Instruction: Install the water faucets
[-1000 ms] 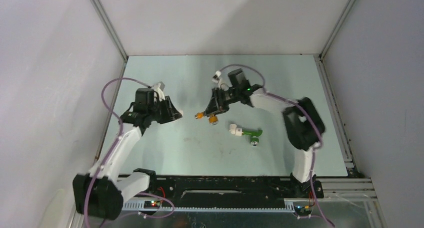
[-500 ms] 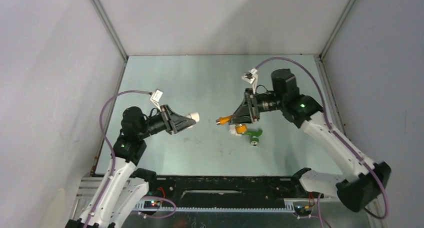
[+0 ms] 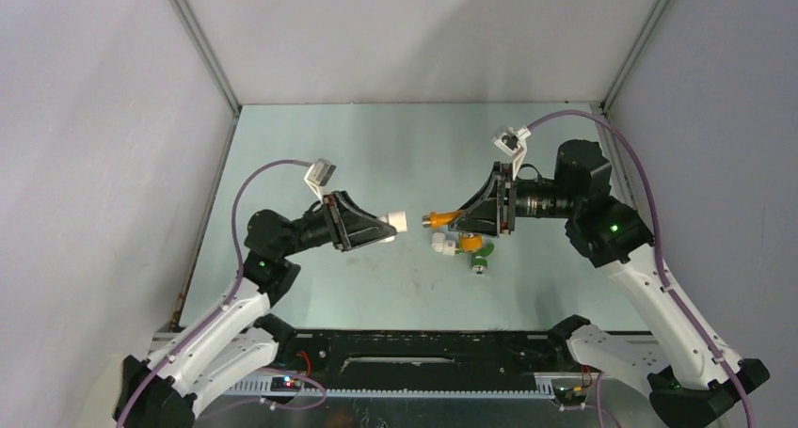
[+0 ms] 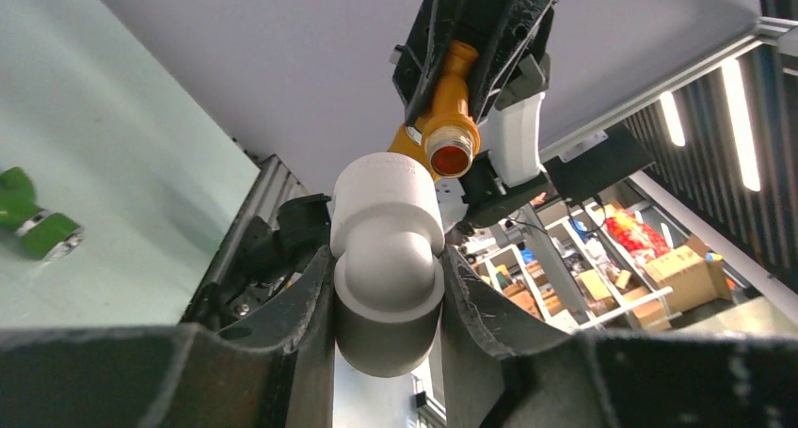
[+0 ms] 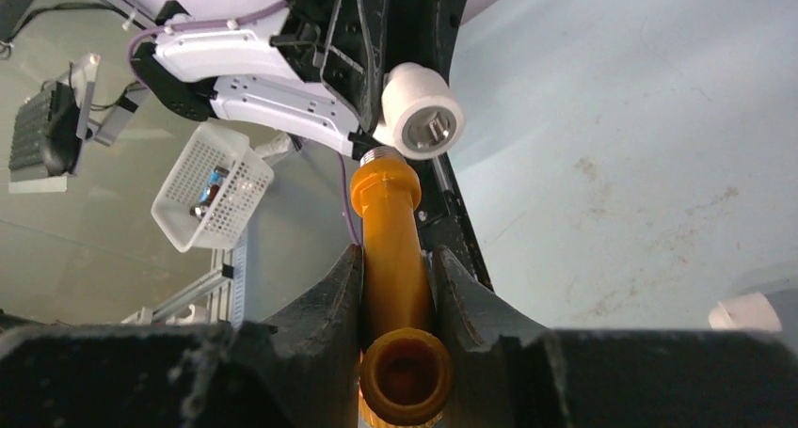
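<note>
The orange faucet [image 3: 440, 218] is held in the air, its threaded end facing the socket of the white elbow fitting [image 3: 394, 225], near but apart. The step seems to be joining them, so the thread must next align and enter. The right gripper [image 3: 460, 223] clamps the faucet and the left gripper [image 3: 375, 229] clamps the elbow. The green faucet [image 3: 481, 250] lies on the table [image 3: 376, 155].

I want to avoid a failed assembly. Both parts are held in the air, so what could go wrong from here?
1. The threaded end of the orange faucet sits off to the side of the opening of the white elbow, so pushing may miss or cross-thread.
2. Only the jaws hold both parts in mid-air, so a push could make the round elbow slip and fall.
</note>
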Controlling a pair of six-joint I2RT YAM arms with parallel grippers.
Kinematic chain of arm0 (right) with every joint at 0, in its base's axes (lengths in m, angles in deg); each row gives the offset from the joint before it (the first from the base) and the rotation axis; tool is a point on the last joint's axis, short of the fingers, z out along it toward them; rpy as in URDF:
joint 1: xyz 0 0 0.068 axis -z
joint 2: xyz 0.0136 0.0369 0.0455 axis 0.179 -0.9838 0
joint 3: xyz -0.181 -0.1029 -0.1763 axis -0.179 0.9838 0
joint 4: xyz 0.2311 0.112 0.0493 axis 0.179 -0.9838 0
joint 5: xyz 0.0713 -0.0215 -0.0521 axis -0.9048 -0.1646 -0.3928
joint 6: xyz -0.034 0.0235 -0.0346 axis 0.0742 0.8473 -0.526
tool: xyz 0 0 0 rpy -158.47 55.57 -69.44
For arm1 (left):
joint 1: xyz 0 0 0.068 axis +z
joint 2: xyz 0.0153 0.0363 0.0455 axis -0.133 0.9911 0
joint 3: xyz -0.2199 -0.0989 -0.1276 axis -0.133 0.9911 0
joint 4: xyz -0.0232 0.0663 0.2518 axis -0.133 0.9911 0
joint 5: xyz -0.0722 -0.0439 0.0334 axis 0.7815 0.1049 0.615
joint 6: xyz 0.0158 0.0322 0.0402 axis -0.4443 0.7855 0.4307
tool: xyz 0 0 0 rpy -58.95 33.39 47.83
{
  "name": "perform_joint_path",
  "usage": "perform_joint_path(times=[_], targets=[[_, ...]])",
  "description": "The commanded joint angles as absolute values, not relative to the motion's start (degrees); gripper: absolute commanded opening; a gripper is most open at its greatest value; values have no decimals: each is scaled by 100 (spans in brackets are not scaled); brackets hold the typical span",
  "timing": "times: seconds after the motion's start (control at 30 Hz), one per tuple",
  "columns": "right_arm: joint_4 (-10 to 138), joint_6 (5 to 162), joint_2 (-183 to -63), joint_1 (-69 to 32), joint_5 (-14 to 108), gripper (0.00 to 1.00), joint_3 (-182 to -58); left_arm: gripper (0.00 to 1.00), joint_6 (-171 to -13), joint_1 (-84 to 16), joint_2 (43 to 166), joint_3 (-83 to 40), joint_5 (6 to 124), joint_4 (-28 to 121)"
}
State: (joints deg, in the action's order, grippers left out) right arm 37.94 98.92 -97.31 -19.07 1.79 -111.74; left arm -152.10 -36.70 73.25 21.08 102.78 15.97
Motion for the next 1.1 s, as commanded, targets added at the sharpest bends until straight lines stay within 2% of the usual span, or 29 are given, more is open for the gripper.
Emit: perform_joint_path(times=[0.0,0.43,1.07], targets=[[4740,10552,-9695,-1945,220,0,-11232,0,-15687,-3840,7462,1739,10097,571],[5620,11164,-10012,-2385,471,0,-11232,0,-15756,-4129,7601,1488,9902,416],[4835,10870,-9932,-2578,410,0,-11308,0,-15815,-4342,7485,1608,9670,82]])
